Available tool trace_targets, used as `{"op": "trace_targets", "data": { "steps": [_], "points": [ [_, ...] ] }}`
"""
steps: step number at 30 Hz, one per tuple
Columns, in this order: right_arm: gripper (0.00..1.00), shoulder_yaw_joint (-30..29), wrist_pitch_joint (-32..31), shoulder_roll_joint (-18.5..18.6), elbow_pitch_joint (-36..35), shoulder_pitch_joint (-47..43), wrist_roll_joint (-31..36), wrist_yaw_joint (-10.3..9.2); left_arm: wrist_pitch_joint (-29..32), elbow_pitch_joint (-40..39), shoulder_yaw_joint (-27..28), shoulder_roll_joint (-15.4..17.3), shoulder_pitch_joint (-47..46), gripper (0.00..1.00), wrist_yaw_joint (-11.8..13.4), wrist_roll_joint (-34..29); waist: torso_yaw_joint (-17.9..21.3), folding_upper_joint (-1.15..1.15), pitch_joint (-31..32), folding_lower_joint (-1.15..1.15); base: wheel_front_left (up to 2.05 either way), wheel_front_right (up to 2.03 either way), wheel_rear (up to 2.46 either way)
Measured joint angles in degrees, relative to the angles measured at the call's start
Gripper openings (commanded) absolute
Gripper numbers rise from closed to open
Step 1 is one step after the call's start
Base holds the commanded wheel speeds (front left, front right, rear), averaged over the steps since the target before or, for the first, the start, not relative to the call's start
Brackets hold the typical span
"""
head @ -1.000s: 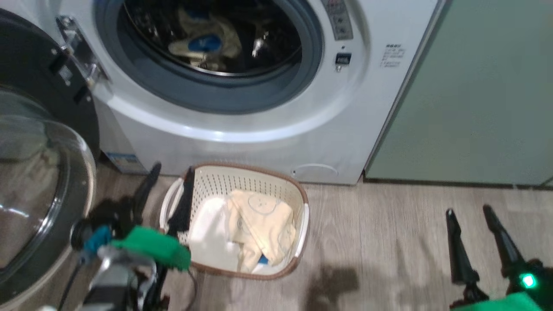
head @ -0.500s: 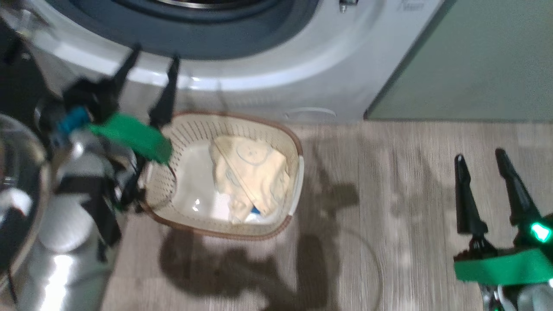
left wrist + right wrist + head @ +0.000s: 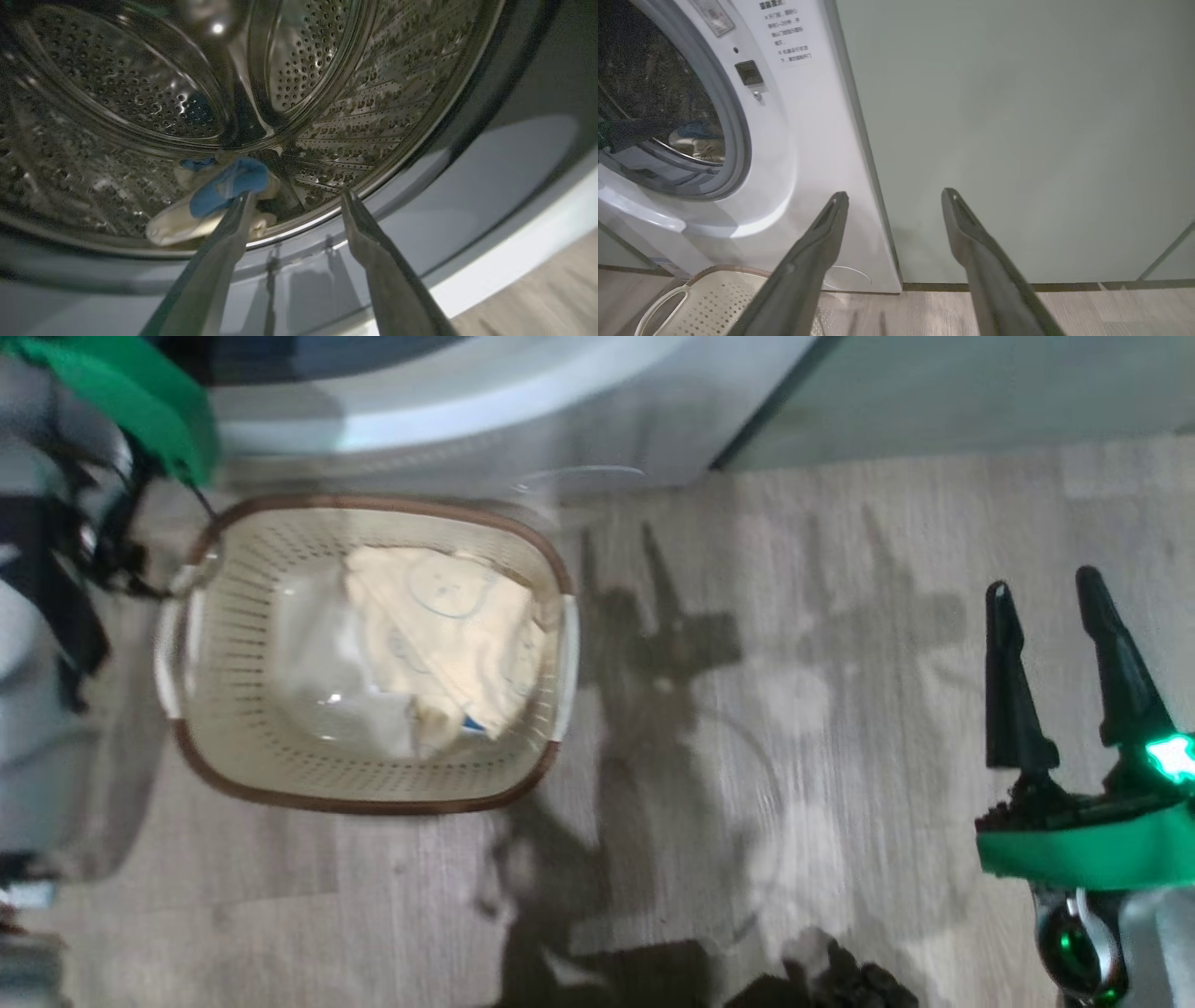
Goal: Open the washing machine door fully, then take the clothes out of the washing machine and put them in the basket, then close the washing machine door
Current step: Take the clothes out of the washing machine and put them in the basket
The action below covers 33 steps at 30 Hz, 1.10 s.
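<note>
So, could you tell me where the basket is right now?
In the head view the basket sits on the floor left of centre, just in front of the washing machine, with cream clothes lying inside it.

A basket (image 3: 224,709) on the floor (image 3: 840,616) before the washing machine (image 3: 448,392), with a cabinet (image 3: 934,392) at the machine's right.
The basket sits near the floor's far edge, with a garment (image 3: 439,625) in its right half. More clothes (image 3: 224,186) lie at the bottom of the drum (image 3: 140,93), just beyond the left gripper (image 3: 296,198) at the drum's mouth. The right gripper (image 3: 1043,581) hangs over the floor, well right of the basket.
</note>
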State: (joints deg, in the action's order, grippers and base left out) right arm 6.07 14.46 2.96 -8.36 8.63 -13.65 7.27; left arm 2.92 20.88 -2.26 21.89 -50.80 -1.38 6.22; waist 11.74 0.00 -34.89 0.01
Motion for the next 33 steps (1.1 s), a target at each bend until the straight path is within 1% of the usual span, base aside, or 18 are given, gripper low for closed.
{"op": "trace_targets", "data": {
  "steps": [8,10,11,14,19,25,27,30,33],
  "points": [
    [1.0,1.8,0.0,-0.1,-0.1,1.7,-3.6,0.0,4.7,2.8,-1.9,5.1,-8.3,1.0,-1.5,-3.3,4.1,0.0,-3.1,0.0,0.0,0.0,0.0],
    [1.0,2.3,0.0,-0.1,-0.3,2.3,-4.7,0.0,5.9,3.7,-2.1,6.3,-9.7,1.0,-1.6,-3.8,4.9,0.0,-3.7,0.0,0.0,0.0,0.0],
    [1.0,2.3,0.0,-0.1,-0.3,2.3,-4.7,0.0,5.9,3.7,-2.1,6.3,-9.7,1.0,-1.6,-3.8,4.9,0.0,-3.7,0.0,0.0,0.0,0.0],
    [1.0,3.0,0.0,-0.1,-0.6,2.9,-5.6,0.0,7.3,4.6,-2.4,8.1,-11.2,1.0,-2.1,-4.4,6.1,0.0,-4.3,0.0,0.0,0.0,0.0],
    [1.0,3.5,0.0,-0.2,-0.6,3.0,-6.6,0.0,9.3,5.9,-3.9,10.2,-13.7,1.0,-2.4,-6.7,7.5,0.0,-5.2,-0.01,0.0,0.0,0.0],
    [1.0,4.1,0.0,-0.2,-0.6,3.6,-8.1,0.0,11.9,7.5,-5.8,13.7,-15.8,1.0,-1.9,-10.6,8.6,0.0,-6.1,-0.01,0.0,0.0,0.0],
    [1.0,4.2,0.0,-0.2,-0.6,3.6,-8.1,0.0,13.1,8.0,-6.6,14.3,-16.3,1.0,-1.4,-11.7,8.8,0.0,-6.4,-0.01,0.0,0.0,0.0],
    [1.0,4.6,0.0,-0.2,-0.6,3.6,-8.6,0.0,15.0,8.6,-7.3,14.8,-16.6,1.0,-1.5,-12.2,8.9,0.0,-6.7,-0.01,0.0,0.0,0.0],
    [1.0,4.9,0.0,-0.2,-0.5,3.7,-8.7,0.0,17.9,9.6,-7.8,15.3,-16.6,1.0,-0.6,-13.6,9.2,0.0,-7.0,-0.01,0.0,0.0,0.0]
  ]
}}
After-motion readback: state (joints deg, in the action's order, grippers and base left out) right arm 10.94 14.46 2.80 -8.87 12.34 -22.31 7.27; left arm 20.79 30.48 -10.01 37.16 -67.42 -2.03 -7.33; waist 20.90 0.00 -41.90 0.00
